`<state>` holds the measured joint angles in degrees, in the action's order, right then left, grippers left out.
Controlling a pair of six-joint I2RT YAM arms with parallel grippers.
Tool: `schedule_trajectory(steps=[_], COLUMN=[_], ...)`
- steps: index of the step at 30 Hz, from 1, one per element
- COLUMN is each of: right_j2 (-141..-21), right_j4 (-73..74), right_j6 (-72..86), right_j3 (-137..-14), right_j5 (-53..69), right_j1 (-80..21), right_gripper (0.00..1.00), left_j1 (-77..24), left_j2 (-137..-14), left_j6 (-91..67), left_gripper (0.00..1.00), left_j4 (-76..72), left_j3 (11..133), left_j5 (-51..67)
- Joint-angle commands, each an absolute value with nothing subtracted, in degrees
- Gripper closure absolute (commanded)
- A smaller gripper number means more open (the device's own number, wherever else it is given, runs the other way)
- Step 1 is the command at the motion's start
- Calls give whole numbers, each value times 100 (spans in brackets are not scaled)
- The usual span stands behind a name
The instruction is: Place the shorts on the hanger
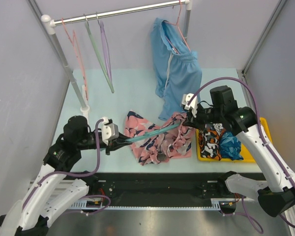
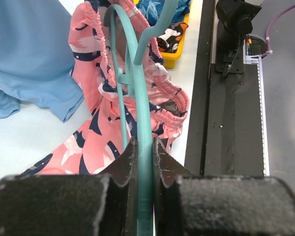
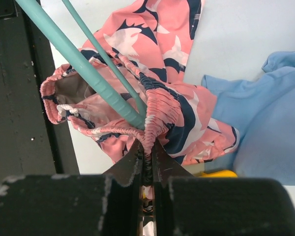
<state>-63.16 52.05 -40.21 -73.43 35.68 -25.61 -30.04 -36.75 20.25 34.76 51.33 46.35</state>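
The shorts (image 1: 160,142), pink with dark navy and white marks, lie crumpled on the pale tabletop (image 1: 113,93), in the middle and near its front edge. The teal hanger (image 1: 155,132) lies slanted across them, and in the right wrist view its two thin bars (image 3: 96,73) go into the open waist of the shorts. The jaws of the left arm (image 1: 64,162) are pressed on one bar of the hanger at its left end and hold it above the tabletop. The jaws of the right arm (image 1: 255,132) are pinched together on the gathered elastic waistband (image 3: 160,113) at the right side of the shorts.

Just behind the shorts, light-blue shorts (image 1: 177,73) hang from a pink hanger down to the tabletop. To the right a yellow tray (image 1: 263,130) holds black, orange and white clothes (image 1: 211,142) and a blue cloth (image 1: 231,146). At the back a rail (image 1: 123,12) carries a pink hanger (image 1: 71,39), a pale green hanger (image 1: 99,56) and a purple hanger (image 1: 105,46).
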Motion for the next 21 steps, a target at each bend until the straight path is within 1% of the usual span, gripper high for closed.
schedule_trajectory(steps=[1, 4, 5, 10, 11, 12, 16, 17, 21], right_j2=[-6231, -6205, -6205, -6205, -6205, -6179, -6205, -6214, -6196], right_j4=[5089, 5194, 5220, 5335, 5300, 5265, 5054, 5036, 4931], right_j6=[-4139, -4236, -4297, -4447, -4439, -4430, -4421, -4412, -4464], right_j3=[-7611, -7603, -7576, -7559, -7506, -7488, -7427, -7427, -7374], right_j5=[3867, 3973, 3990, 3990, 3903, 3868, 3753, 3718, 3586], right_j1=[-2531, -2592, -2628, -2821, -2847, -2882, -2918, -2918, -2909], right_gripper=[98, 93, 91, 85, 82, 81, 79, 76, 75], left_j1=[-3067, -3076, -3076, -3067, -3076, -3085, -3155, -3164, -3164], left_j2=[-3841, -3885, -3902, -4148, -4148, -4148, -4157, -4149, -4070], left_j6=[2013, 1671, 1435, 1231, 1204, 1178, 1511, 1712, 2030], left_gripper=[100, 100, 100, 100, 100, 100, 100, 100, 100], left_j4=[3314, 2683, 2350, 1925, 1829, 1793, 2082, 2266, 2715], left_j3=[5230, 5098, 5054, 4983, 4966, 4931, 4957, 4974, 5019], left_j5=[5054, 5036, 5027, 5141, 5298, 5352, 5598, 5616, 5669])
